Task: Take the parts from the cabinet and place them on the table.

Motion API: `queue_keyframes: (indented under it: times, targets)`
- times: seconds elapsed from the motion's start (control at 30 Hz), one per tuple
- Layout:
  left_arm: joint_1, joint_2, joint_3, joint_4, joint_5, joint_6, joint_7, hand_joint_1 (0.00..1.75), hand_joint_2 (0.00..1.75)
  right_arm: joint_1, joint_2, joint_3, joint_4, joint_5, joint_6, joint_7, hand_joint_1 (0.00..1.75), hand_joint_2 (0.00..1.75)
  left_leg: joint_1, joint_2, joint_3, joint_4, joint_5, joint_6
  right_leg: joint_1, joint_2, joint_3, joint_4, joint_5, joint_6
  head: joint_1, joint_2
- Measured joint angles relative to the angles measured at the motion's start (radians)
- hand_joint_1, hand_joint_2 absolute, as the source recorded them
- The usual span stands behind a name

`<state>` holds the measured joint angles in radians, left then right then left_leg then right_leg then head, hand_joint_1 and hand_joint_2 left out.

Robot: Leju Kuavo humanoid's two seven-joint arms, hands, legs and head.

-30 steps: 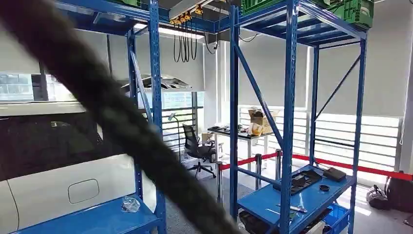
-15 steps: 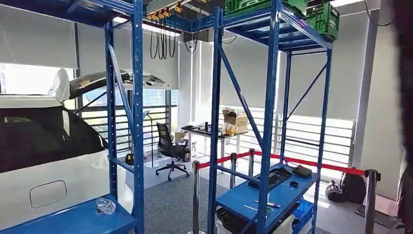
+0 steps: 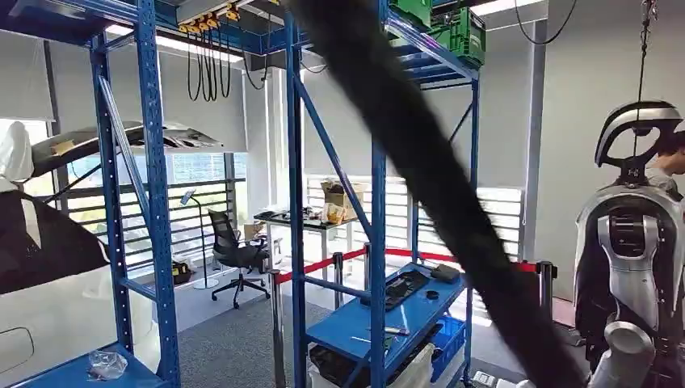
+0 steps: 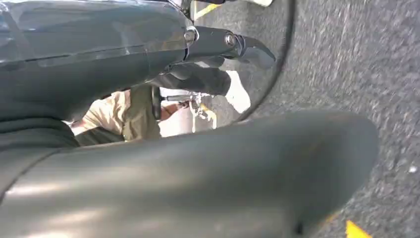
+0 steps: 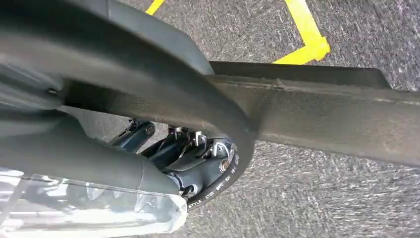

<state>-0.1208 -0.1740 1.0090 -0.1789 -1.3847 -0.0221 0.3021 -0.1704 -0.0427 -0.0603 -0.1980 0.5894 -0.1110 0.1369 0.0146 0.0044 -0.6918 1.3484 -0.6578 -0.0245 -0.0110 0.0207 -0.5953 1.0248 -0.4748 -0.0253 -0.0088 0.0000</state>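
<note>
On the low blue shelf at the lower left of the head view lies a clear plastic bag of parts (image 3: 107, 365). My right hand (image 5: 190, 158) hangs over the grey carpet, its dark fingers curled in. A long dark part sits pressed under its thumb, so it seems to hold the part. My left hand (image 4: 218, 54) also hangs above the carpet with its fingers stretched out, apart from the thick thumb (image 4: 277, 163), and nothing lies between them.
Tall blue racks (image 3: 153, 202) stand ahead, and a low blue shelf (image 3: 355, 323) carries tools. A blurred black cable (image 3: 420, 162) crosses the head view. Another robot (image 3: 634, 250) stands at the right with a person behind it. Red barrier rope (image 3: 315, 265) runs behind the racks.
The whole picture has slid left, so the camera has turned right. The other robot has come into view at the right. The black cable swings across the picture again.
</note>
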Motion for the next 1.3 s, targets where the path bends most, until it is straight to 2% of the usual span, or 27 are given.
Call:
queue_keyframes:
  times: [0.07, 0.1, 0.13, 0.17, 0.23, 0.3, 0.33, 0.37, 0.4, 0.47, 0.5, 0.53, 0.57, 0.63, 0.67, 0.7, 0.77, 0.83, 0.9, 0.97, 1.0, 1.03, 1.07, 1.13, 1.17, 1.2, 1.3]
  targets:
    - [0.007, 0.006, 0.013, 0.000, 0.015, 0.011, 0.002, 0.00, 0.00, -0.001, -0.005, 0.000, 0.000, 0.007, 0.002, -0.005, 1.75, 1.75, 0.003, -0.002, 0.031, -0.077, 0.061, 0.000, -0.001, 0.019, 0.003, 0.001, 0.000, 0.000, -0.001, 0.000]
    - [0.007, 0.012, 0.021, 0.000, 0.020, 0.015, 0.002, 0.00, 0.00, -0.004, -0.005, 0.000, 0.000, 0.013, 0.005, -0.006, 1.75, 1.75, 0.007, -0.006, 0.072, -0.166, 0.109, 0.000, -0.001, 0.029, 0.005, 0.002, 0.000, 0.001, -0.001, 0.000]
    - [0.007, 0.017, 0.026, 0.000, 0.025, 0.023, 0.002, 0.00, 0.00, -0.009, -0.005, 0.000, 0.000, 0.019, 0.007, -0.007, 1.75, 1.75, 0.011, -0.025, 0.110, -0.253, 0.150, 0.000, -0.001, 0.038, 0.006, 0.004, -0.002, 0.004, -0.001, 0.000]
    - [0.008, 0.019, 0.030, 0.000, 0.028, 0.028, 0.000, 0.00, 0.00, -0.016, -0.005, 0.000, 0.000, 0.021, 0.007, -0.008, 1.75, 1.75, 0.013, -0.065, 0.125, -0.289, 0.144, -0.001, 0.004, 0.045, 0.001, 0.009, -0.003, 0.010, -0.001, 0.000]
    - [0.008, 0.021, 0.041, 0.000, 0.038, 0.035, -0.009, 0.00, 0.00, -0.028, -0.005, 0.000, 0.000, 0.026, 0.013, -0.006, 1.75, 1.75, 0.010, -0.057, 0.125, -0.298, 0.145, 0.002, 0.002, 0.057, -0.007, 0.010, 0.002, 0.022, -0.003, 0.001]
    - [0.008, 0.023, 0.052, 0.000, 0.053, 0.046, -0.028, 0.00, 0.00, -0.027, -0.005, 0.000, 0.000, 0.029, 0.018, -0.002, 1.75, 1.75, 0.007, -0.047, 0.126, -0.302, 0.150, 0.015, -0.003, 0.068, -0.007, 0.005, 0.008, 0.032, -0.002, -0.001]
    - [0.006, 0.023, 0.057, -0.001, 0.060, 0.048, -0.038, 0.00, 0.00, -0.023, -0.003, 0.001, 0.000, 0.030, 0.019, -0.001, 1.75, 1.75, 0.012, -0.037, 0.128, -0.310, 0.156, 0.025, -0.004, 0.048, -0.010, 0.013, -0.001, 0.035, -0.001, 0.000]
    - [0.006, 0.023, 0.063, -0.001, 0.070, 0.050, -0.054, 0.00, 0.00, -0.024, 0.000, 0.001, 0.000, 0.034, 0.023, 0.000, 1.75, 1.75, 0.011, -0.031, 0.129, -0.313, 0.157, 0.029, -0.001, 0.017, -0.023, 0.040, -0.022, 0.037, 0.001, 0.000]
    - [0.007, 0.023, 0.071, -0.001, 0.079, 0.049, -0.072, 0.00, 0.00, -0.027, 0.004, 0.001, 0.000, 0.040, 0.024, 0.000, 1.75, 1.75, 0.008, -0.020, 0.128, -0.313, 0.157, 0.034, -0.002, 0.006, -0.054, 0.104, -0.059, 0.038, 0.000, 0.000]
    - [0.007, 0.023, 0.084, -0.001, 0.095, 0.045, -0.094, 0.00, 0.00, -0.028, 0.012, 0.001, 0.000, 0.050, 0.024, 0.003, 1.75, 1.75, 0.005, 0.002, 0.128, -0.313, 0.156, 0.036, -0.003, -0.001, -0.125, 0.251, -0.122, 0.040, 0.000, 0.000]
    - [0.006, 0.024, 0.092, -0.002, 0.100, 0.045, -0.101, 0.00, 0.00, -0.026, 0.016, 0.002, 0.000, 0.056, 0.024, 0.005, 1.75, 1.75, 0.004, 0.013, 0.128, -0.312, 0.155, 0.037, -0.004, -0.003, -0.148, 0.300, -0.131, 0.041, -0.001, 0.000]
    - [0.005, 0.024, 0.097, -0.002, 0.104, 0.047, -0.107, 0.00, 0.00, -0.022, 0.021, 0.002, 0.000, 0.058, 0.024, 0.007, 1.75, 1.75, 0.004, 0.021, 0.129, -0.312, 0.154, 0.037, -0.006, -0.006, -0.147, 0.298, -0.117, 0.043, -0.002, 0.000]
    - [0.004, 0.024, 0.100, -0.002, 0.109, 0.050, -0.111, 0.00, 0.00, -0.018, 0.023, 0.002, 0.000, 0.058, 0.024, 0.006, 1.75, 1.75, 0.004, 0.030, 0.129, -0.312, 0.153, 0.036, -0.008, -0.009, -0.123, 0.250, -0.082, 0.043, -0.002, 0.000]
    - [0.000, 0.025, 0.110, -0.002, 0.117, 0.053, -0.120, 0.00, 0.00, -0.014, 0.029, 0.002, 0.000, 0.058, 0.021, 0.003, 1.75, 1.75, 0.005, 0.045, 0.135, -0.312, 0.148, 0.029, -0.011, -0.033, -0.033, 0.078, -0.002, 0.041, -0.002, 0.000]
    - [0.000, 0.029, 0.114, -0.002, 0.117, 0.052, -0.126, 0.00, 0.00, -0.014, 0.034, 0.002, 0.000, 0.057, 0.018, 0.001, 1.75, 1.75, 0.002, 0.051, 0.137, -0.312, 0.145, 0.024, -0.007, -0.073, -0.005, 0.024, -0.007, 0.043, -0.002, 0.000]
    - [0.000, 0.031, 0.117, -0.003, 0.116, 0.051, -0.132, 0.00, 0.00, -0.015, 0.039, 0.002, 0.000, 0.056, 0.012, -0.002, 1.75, 1.75, -0.004, 0.058, 0.135, -0.308, 0.141, 0.018, 0.006, -0.073, -0.003, 0.009, -0.009, 0.040, -0.002, -0.001]
    - [0.000, 0.035, 0.119, -0.003, 0.108, 0.044, -0.135, 0.00, 0.00, -0.002, 0.047, 0.001, 0.000, 0.050, 0.001, -0.012, 1.75, 1.75, -0.005, 0.071, 0.143, -0.317, 0.142, 0.008, 0.006, -0.059, -0.005, 0.012, -0.012, 0.034, 0.000, 0.000]
    - [-0.001, 0.036, 0.119, -0.004, 0.103, 0.040, -0.136, 0.00, 0.00, 0.011, 0.049, 0.001, 0.000, 0.047, -0.005, -0.016, 1.75, 1.75, 0.001, 0.082, 0.149, -0.318, 0.135, -0.005, 0.004, -0.045, 0.000, 0.004, -0.006, 0.018, 0.001, 0.000]
    - [0.000, 0.042, 0.119, -0.005, 0.096, 0.037, -0.136, 0.00, 0.00, 0.015, 0.056, -0.001, 0.000, 0.044, -0.013, -0.018, 1.75, 1.75, 0.004, 0.026, 0.120, -0.243, 0.080, -0.006, 0.001, -0.030, 0.000, 0.003, -0.006, 0.005, 0.003, 0.000]
    - [0.003, 0.045, 0.119, -0.005, 0.094, 0.034, -0.132, 0.00, 0.00, 0.015, 0.062, -0.006, 0.000, 0.040, -0.017, -0.018, 1.75, 1.75, 0.003, 0.007, 0.043, -0.075, 0.005, -0.006, 0.004, -0.012, 0.001, 0.003, -0.006, -0.005, 0.004, 0.000]
    - [0.004, 0.048, 0.119, -0.005, 0.094, 0.034, -0.125, 0.00, 0.00, 0.017, 0.064, -0.008, 0.000, 0.039, -0.017, -0.014, 1.75, 1.75, 0.002, 0.002, 0.012, -0.013, -0.010, -0.006, 0.006, -0.001, 0.002, 0.003, -0.007, -0.005, 0.003, 0.000]
    - [0.004, 0.050, 0.120, -0.005, 0.095, 0.034, -0.121, 0.00, 0.00, 0.021, 0.065, -0.010, 0.000, 0.039, -0.017, -0.012, 1.75, 1.75, 0.002, 0.000, 0.003, -0.002, 0.000, -0.005, 0.007, 0.009, 0.003, 0.003, -0.007, -0.005, 0.005, 0.000]
    - [0.004, 0.052, 0.121, -0.005, 0.096, 0.034, -0.121, 0.00, 0.00, 0.024, 0.067, -0.013, 0.000, 0.039, -0.015, -0.011, 1.75, 1.75, 0.002, -0.002, 0.016, -0.036, 0.030, -0.003, 0.007, 0.019, 0.005, 0.003, -0.007, -0.006, 0.003, 0.000]
    - [0.001, 0.054, 0.121, -0.005, 0.096, 0.034, -0.125, 0.00, 0.00, 0.028, 0.068, -0.014, 0.000, 0.040, -0.014, -0.011, 1.75, 1.75, 0.004, -0.016, 0.087, -0.204, 0.127, 0.002, 0.007, 0.041, 0.011, 0.004, -0.008, -0.004, 0.004, 0.000]
    - [0.001, 0.055, 0.121, -0.005, 0.096, 0.033, -0.125, 0.00, 0.00, 0.027, 0.071, -0.016, 0.000, 0.040, -0.014, -0.011, 1.75, 1.75, 0.006, -0.055, 0.116, -0.278, 0.158, 0.004, 0.006, 0.049, 0.009, 0.004, -0.009, -0.003, 0.005, 0.000]
    - [0.000, 0.056, 0.121, -0.005, 0.095, 0.032, -0.126, 0.00, 0.00, 0.024, 0.071, -0.018, 0.000, 0.040, -0.015, -0.012, 1.75, 1.75, 0.007, -0.068, 0.126, -0.303, 0.149, 0.005, 0.015, 0.059, 0.004, 0.012, -0.010, 0.001, 0.005, -0.001]
    - [-0.008, 0.056, 0.121, -0.005, 0.090, 0.030, -0.132, 0.00, 0.00, 0.030, 0.071, -0.029, 0.000, 0.040, -0.014, -0.010, 1.75, 1.75, 0.001, -0.052, 0.125, -0.304, 0.148, 0.012, 0.006, 0.078, -0.001, 0.005, -0.002, 0.015, 0.003, 0.000]
